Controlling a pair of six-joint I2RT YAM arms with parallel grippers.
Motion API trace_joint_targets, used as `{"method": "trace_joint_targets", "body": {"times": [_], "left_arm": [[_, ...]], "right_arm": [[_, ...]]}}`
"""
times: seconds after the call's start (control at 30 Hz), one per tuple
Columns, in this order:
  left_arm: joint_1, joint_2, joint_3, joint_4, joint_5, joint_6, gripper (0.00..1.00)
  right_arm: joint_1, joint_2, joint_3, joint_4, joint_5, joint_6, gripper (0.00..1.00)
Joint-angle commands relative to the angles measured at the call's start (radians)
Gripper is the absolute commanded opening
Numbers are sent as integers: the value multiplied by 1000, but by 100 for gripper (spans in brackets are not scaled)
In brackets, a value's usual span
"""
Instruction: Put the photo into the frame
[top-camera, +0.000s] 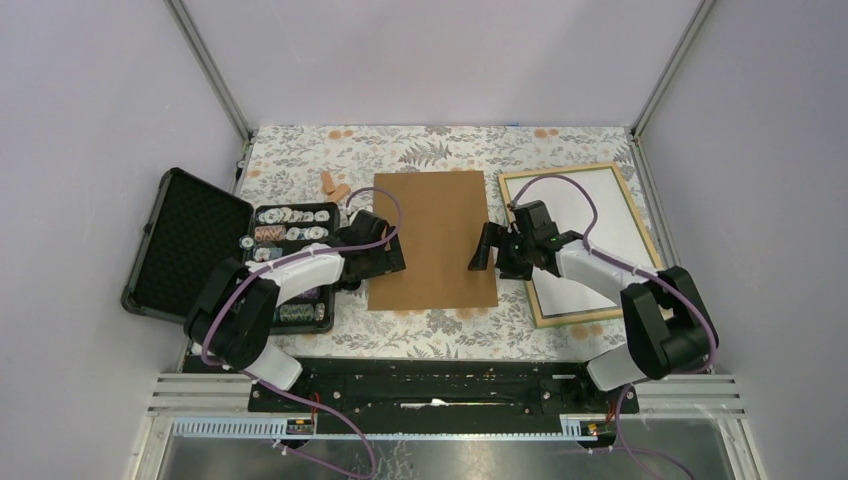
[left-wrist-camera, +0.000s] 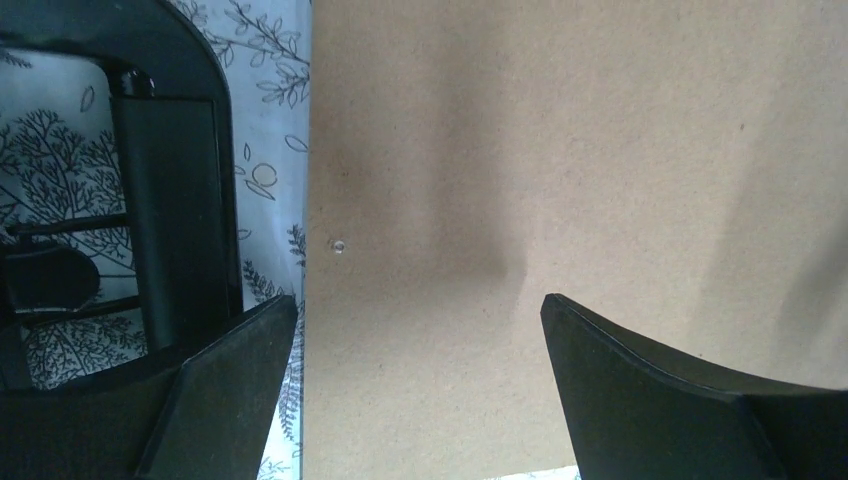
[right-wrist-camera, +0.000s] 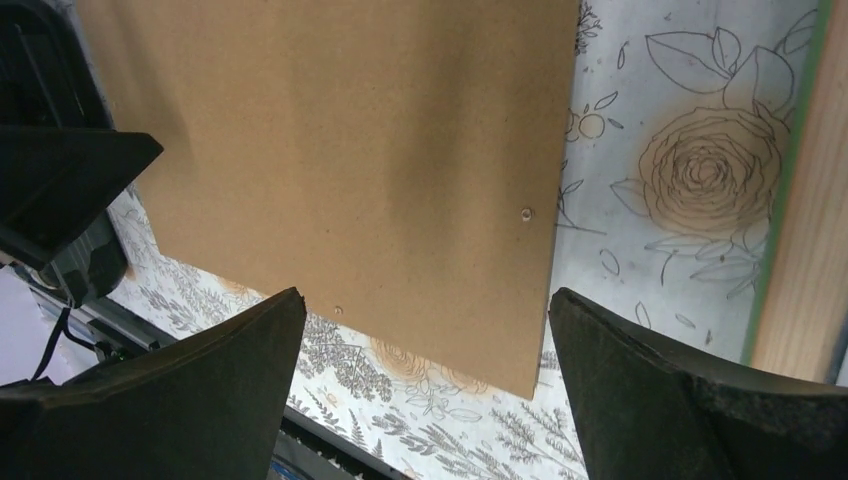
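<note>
Evidently the photo (top-camera: 618, 215) is already down. In the right of the top view the frame (top-camera: 555, 171) lies flat with its pale wood side up, and a white sheet fills its opening. I take that sheet for the photo's plain back, though no printed side shows to confirm it.

Both arms are on the brown board (top-camera: 433, 240), which lies flat in the centre of the top view, just left of the frame and apart from it. The left gripper (top-camera: 390, 252) sits at the board's left edge and the right gripper (top-camera: 481, 247) at its right edge. Both have their jaws spread wide and hold nothing. In the left wrist view one finger (left-wrist-camera: 230, 400) hangs over the flowered cloth and the other over the board. The right wrist view shows the same straddle, with the frame's wood edge at far right.

The step in hand looks like taking up the board to close the frame's back.

Next, one gripper has to get a finger under a thin edge lying flush on the cloth. That likely means tilting or sliding the board first, then closing firmly. The board must then go right and land square inside the frame's rim without dragging the sheet askew. The open chip case (top-camera: 190, 245) at left is close beside the board.
</note>
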Motion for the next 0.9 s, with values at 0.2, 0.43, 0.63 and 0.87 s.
{"method": "trace_joint_targets", "body": {"times": [0.2, 0.43, 0.63, 0.87], "left_arm": [[4, 8, -78, 112, 84, -51, 98], [4, 10, -92, 129, 101, -48, 98], [4, 24, -102, 165, 173, -80, 99], [-3, 0, -151, 234, 238, -141, 98]], "right_arm": [[-51, 136, 38, 90, -30, 14, 100], [-75, 214, 16, 214, -174, 33, 100], [-74, 152, 4, 393, -440, 136, 100], [-23, -52, -3, 455, -501, 385, 100]]}}
